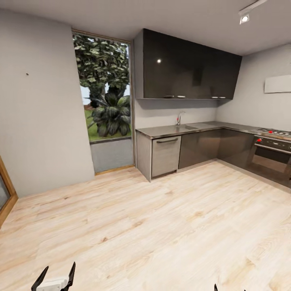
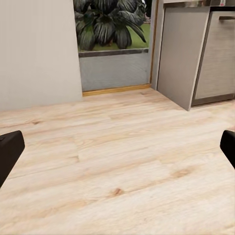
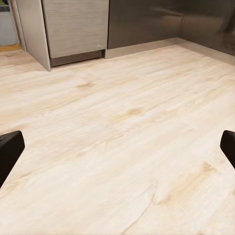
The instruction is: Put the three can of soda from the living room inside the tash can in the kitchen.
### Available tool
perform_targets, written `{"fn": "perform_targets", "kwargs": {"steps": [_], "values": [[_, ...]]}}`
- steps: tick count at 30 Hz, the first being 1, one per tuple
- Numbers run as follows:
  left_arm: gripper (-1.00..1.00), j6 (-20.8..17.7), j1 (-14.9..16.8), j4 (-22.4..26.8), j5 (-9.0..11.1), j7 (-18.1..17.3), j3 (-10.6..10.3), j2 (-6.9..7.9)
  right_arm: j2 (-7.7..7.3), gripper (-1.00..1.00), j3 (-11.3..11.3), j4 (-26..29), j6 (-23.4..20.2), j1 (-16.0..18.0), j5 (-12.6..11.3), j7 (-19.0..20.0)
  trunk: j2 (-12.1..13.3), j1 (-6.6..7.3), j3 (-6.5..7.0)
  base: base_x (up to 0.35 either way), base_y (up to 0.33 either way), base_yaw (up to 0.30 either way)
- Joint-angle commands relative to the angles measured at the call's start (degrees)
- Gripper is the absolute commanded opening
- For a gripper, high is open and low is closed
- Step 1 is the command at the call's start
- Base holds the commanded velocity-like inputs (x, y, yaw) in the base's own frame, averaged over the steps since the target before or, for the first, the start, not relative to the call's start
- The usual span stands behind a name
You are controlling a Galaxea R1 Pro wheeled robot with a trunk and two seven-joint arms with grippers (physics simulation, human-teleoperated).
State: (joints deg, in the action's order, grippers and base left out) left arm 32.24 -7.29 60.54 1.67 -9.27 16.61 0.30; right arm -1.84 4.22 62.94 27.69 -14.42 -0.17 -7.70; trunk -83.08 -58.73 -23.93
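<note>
The kitchen's pale wood plank floor (image 1: 161,226) fills most of the head view. Beyond it a glossy dark wall cabinet (image 1: 188,66) hangs above a grey steel counter (image 1: 182,129) with sink and tap (image 1: 179,118). The left gripper (image 1: 54,279) and right gripper (image 3: 117,147) each hold 2 black fingers spread wide, gripping nothing.
</note>
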Motion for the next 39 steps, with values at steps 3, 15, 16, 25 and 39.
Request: {"fn": "perform_targets", "kwargs": {"steps": [3,15,16,25,39], "values": [[1.0,0.0,0.0,0.0,0.0,0.0,0.0,-0.01,0.0,1.0,0.0,0.0,0.0,0.0,0.0,0.0,0.0,0.0,0.0,0.0,0.0,-0.014],[1.0,0.0,0.0,0.0,0.0,0.0,0.0,-0.03,-0.07,1.0,0.1,-0.1,-0.2,0.1,-0.1,0.0,0.0,0.0,-0.19,0.0,0.0,-0.117],[1.0,0.0,0.0,0.0,0.0,0.0,0.0,-0.03,-0.07,1.0,0.1,-0.1,-0.2,0.1,-0.1,0.0,0.0,0.0,-0.22,0.0,0.0,-0.18],[1.0,0.0,0.0,0.0,0.0,0.0,0.0,-0.04,-0.09,1.0,0.0,-0.3,-0.2,0.1,-0.1,0.0,0.0,0.0,-0.54,0.0,0.0,-0.192],[1.0,0.0,0.0,0.0,0.0,0.0,0.0,-0.04,-0.09,1.0,0.0,-0.4,-0.2,0.1,-0.1,0.0,0.0,0.0,-1.02,0.0,0.0,-0.202]]}}
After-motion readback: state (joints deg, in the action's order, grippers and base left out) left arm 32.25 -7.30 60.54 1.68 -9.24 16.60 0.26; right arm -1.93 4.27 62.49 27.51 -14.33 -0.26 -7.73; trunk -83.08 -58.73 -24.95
